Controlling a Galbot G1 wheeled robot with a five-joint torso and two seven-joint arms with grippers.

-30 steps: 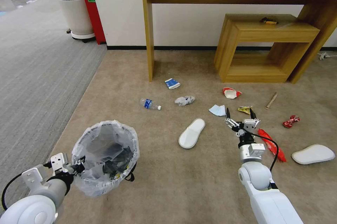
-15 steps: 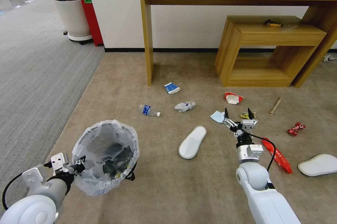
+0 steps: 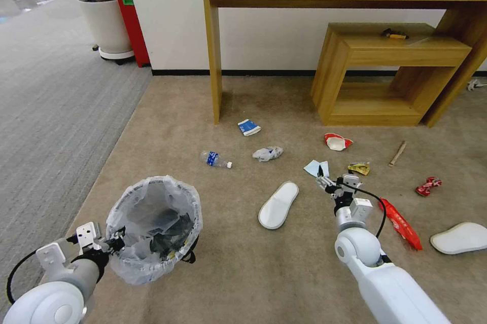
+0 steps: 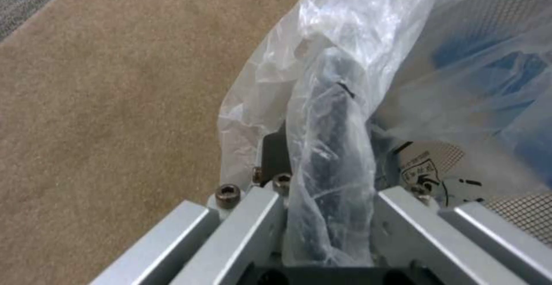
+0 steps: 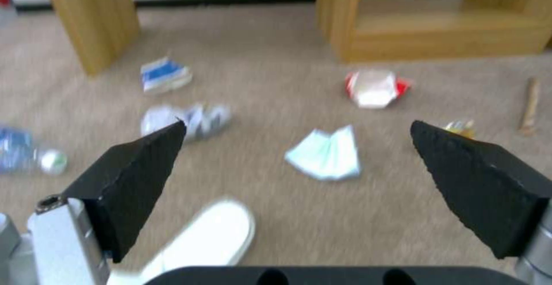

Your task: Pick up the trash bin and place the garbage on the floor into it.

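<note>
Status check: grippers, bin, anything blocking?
Left gripper shut on trash bin rim, bin held. Right gripper open above blue mask. Nothing blocking; white slipper lies nearby.

No words or numbers can be read. A printed sticker (image 4: 422,169) inside the trash bin (image 3: 152,227) shows black marks, too blurred to read.

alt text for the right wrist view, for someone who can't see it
The right gripper hangs open over the beige carpet, its two black fingertips framing a blue mask lying flat. A white slipper lies nearer the camera; farther off are a red-white cup, a blue-white carton and a wooden stick.
</note>
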